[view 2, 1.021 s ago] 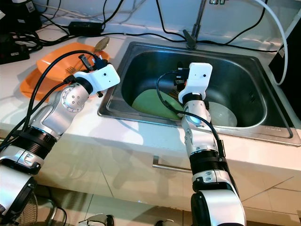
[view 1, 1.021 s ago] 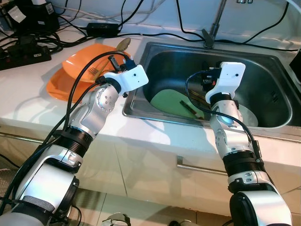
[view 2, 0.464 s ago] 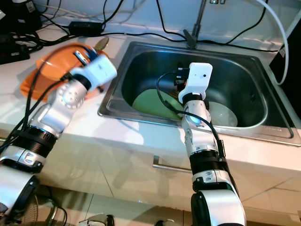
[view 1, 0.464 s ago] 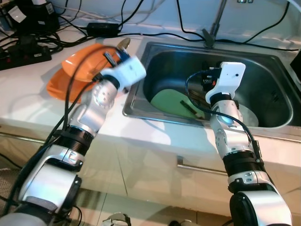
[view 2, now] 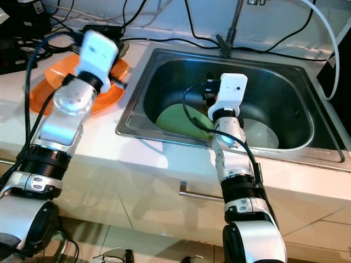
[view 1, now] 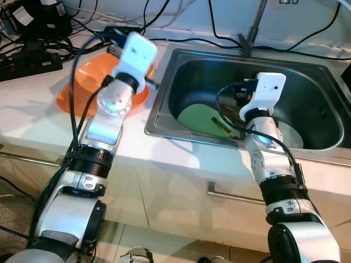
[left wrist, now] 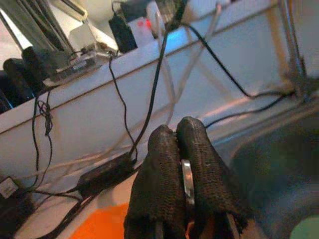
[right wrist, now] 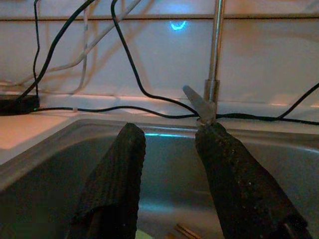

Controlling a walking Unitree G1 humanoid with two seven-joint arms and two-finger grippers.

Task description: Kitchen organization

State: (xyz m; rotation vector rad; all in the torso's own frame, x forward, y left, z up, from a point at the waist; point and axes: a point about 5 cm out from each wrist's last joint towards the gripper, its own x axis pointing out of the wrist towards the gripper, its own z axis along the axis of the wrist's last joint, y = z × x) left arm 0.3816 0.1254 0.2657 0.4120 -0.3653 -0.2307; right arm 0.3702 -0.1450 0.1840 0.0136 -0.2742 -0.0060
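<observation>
Your left pincer (left wrist: 182,149) pinched a thin silver metal utensil (left wrist: 186,179) above the orange plastic plates (view 1: 82,87), left of the steel sink (view 1: 164,76). Your right pincer (right wrist: 169,149) was spread inside that sink.

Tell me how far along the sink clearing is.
Early. The left gripper is shut on a metal utensil, raised above the orange plates on the counter. The right gripper hangs open over the sink. The green plate and chopsticks remain inside.

Orange plates (view 1: 82,82), green plate (view 1: 200,118) in steel-grey sink (view 1: 323,139) (black-fingered left hand (left wrist: 182,164) pinching something silver).
</observation>
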